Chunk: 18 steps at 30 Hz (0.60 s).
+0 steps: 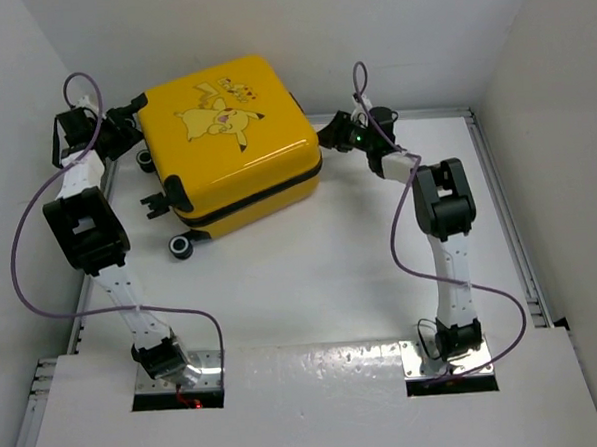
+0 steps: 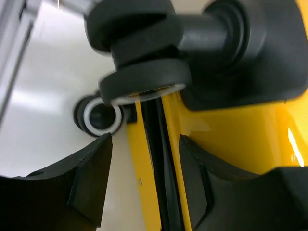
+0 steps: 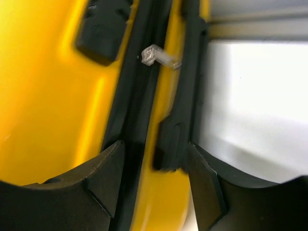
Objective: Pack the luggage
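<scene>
Left fingers [image 2: 91, 178] and right fingers [image 3: 103, 178] straddle the luggage [image 1: 229, 137] seam, half-open; grip cannot be told; wrist views cropped, blurred.

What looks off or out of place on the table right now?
Only the luggage: it lies flat and closed but skewed, its sides at an angle to the edges of the table. No damage or spill shows.

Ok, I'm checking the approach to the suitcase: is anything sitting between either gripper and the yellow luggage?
Nothing visible. The left gripper and the right gripper each have their fingers straddling the luggage at its black zip seam, one at each end.
</scene>
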Available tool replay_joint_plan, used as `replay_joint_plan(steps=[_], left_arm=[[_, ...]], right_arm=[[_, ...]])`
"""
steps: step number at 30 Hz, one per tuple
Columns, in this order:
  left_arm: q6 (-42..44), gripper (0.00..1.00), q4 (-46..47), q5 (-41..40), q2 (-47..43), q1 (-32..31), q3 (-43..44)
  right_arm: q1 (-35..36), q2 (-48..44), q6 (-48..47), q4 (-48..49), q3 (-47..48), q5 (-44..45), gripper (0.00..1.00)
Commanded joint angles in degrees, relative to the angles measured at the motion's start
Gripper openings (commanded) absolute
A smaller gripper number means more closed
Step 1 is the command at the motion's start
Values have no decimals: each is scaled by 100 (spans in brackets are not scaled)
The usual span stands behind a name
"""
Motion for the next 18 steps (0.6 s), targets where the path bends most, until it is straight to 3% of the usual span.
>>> replay_joint_plan(steps=[1, 5, 11, 15, 16, 18], left_arm=[[35, 60, 239, 974, 389, -538, 893], [615, 60, -15, 1501, 592, -1177, 1123], [1301, 60, -551, 1634, 592, -2092, 947], [1354, 69, -552, 1301, 592, -2287, 1174], [1215, 77, -387, 1204, 592, -2287, 1254], [759, 79, -9, 776, 435, -2157, 1254]], right_arm=[[958, -1285, -251, 886, -974, -1775, 56], [1449, -2333, -988, 950, -2346, -2155, 56], [1793, -3045, -1358, 976, -3157, -2489, 56], [1855, -3712, -2183, 502, -3667, -2525, 56], [1899, -3819, -2446, 344, -3746, -2490, 56], [1960, -4197, -2998, 238, -4062, -2025, 56]])
